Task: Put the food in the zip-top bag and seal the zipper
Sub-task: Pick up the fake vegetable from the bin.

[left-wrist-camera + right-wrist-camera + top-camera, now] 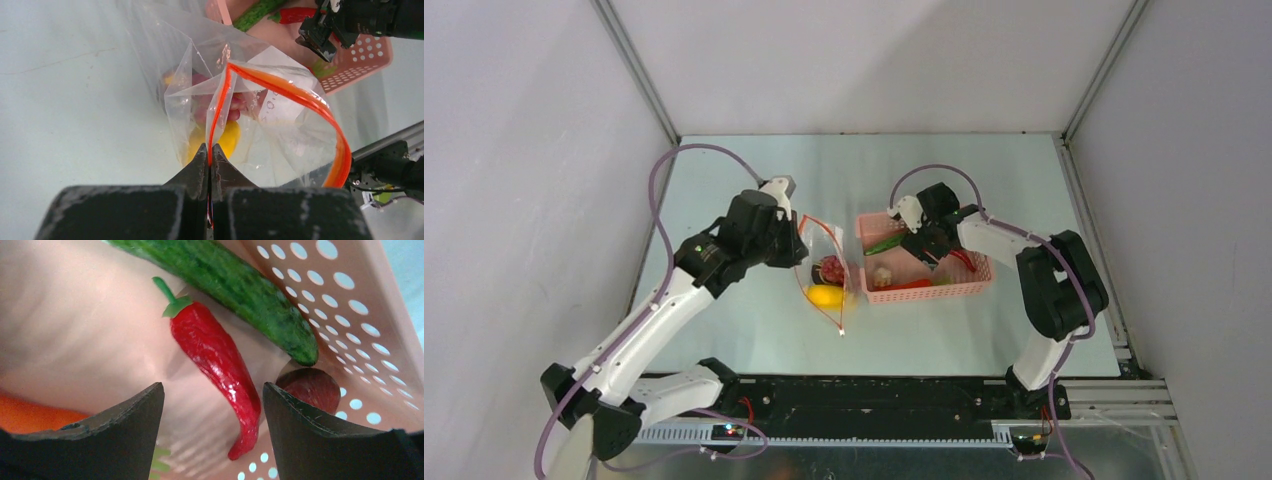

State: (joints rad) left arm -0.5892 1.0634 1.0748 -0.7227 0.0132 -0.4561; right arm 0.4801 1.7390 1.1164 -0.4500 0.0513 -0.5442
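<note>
The left gripper (210, 150) clamps the zipper (280, 85); right gripper (212, 390) gapes over chili (210, 350) in pink basket (350, 305).

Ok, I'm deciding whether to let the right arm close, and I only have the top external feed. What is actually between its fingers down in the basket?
Observer: In the right wrist view, the right end effector is open and the red chili lies in the gap between its fingers.
Operator: Is anything crowding the chili?
Observer: The cucumber lies right beside its stem end, along the wall of the pink mesh basket.
Operator: And the left arm's grip?
Observer: In the left wrist view, the left end effector is shut on the zipper at the mouth of the zip-top bag.
</note>
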